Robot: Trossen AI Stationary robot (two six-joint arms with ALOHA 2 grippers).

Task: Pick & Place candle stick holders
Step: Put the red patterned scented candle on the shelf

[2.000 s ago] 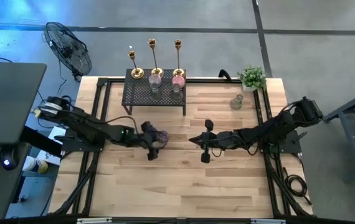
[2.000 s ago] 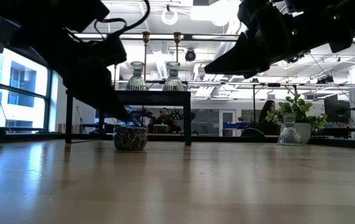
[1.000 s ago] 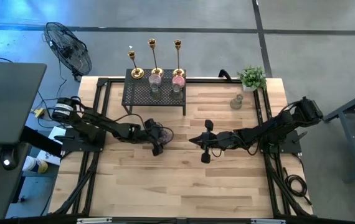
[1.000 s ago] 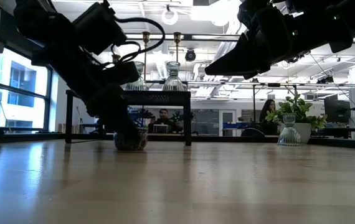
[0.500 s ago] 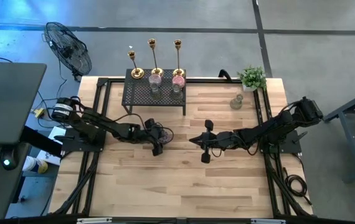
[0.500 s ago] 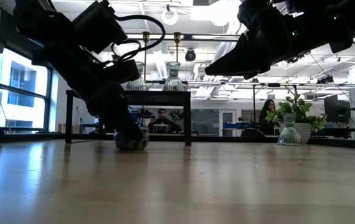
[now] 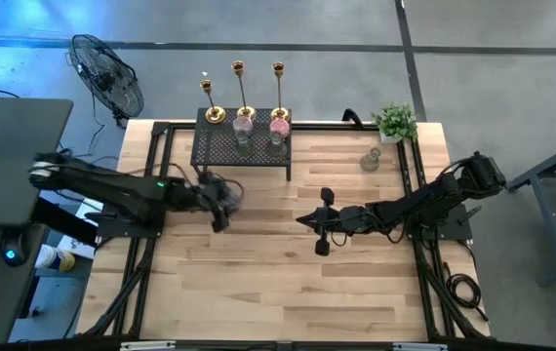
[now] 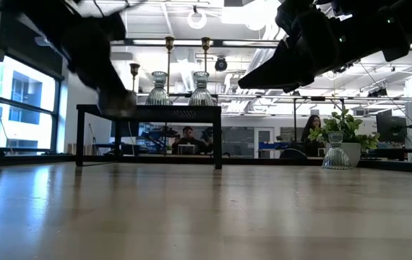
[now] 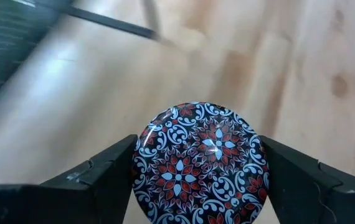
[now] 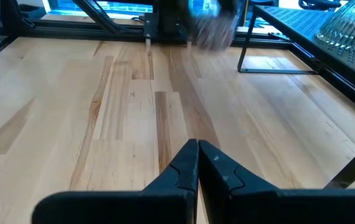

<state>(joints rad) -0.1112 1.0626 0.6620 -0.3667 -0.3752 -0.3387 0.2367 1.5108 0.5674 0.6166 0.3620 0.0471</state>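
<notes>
**Patterned holder gripped in the left fingers, raised off the tabletop**

Holder (image 9: pixel 200 163) first: a small squat round piece, its dark surface covered with a scrolling floral pattern in red, white and pale blue, shiny enough to catch a highlight near the middle. In the left wrist view it sits squarely between the left gripper (image 9: pixel 196 171)'s two dark fingers (image 9: pixel 99 171), which press against its opposite sides, so the fingers are closed on it. The wooden tabletop (image 9: pixel 302 56) lies beyond it, and in the low view the holder (image 8: pixel 117 102) hangs clear of the wood, at about the height of the black mesh rack (image 8: pixel 148 112)'s top. From above, the left gripper (image 7: pixel 219 195) is just in front of the rack (image 7: pixel 242 146), near its left end.

On and behind the rack stand three slender gold candlesticks (image 7: pixel 238 93) and two pink holders (image 7: pixel 279 124) above clear glass ones. Another clear holder (image 7: pixel 370 160) sits by the potted plant (image 7: pixel 395 122).

The right gripper (image 10: pixel 197 163) hovers over mid-tabletop, its fingers pressed together on nothing.
</notes>
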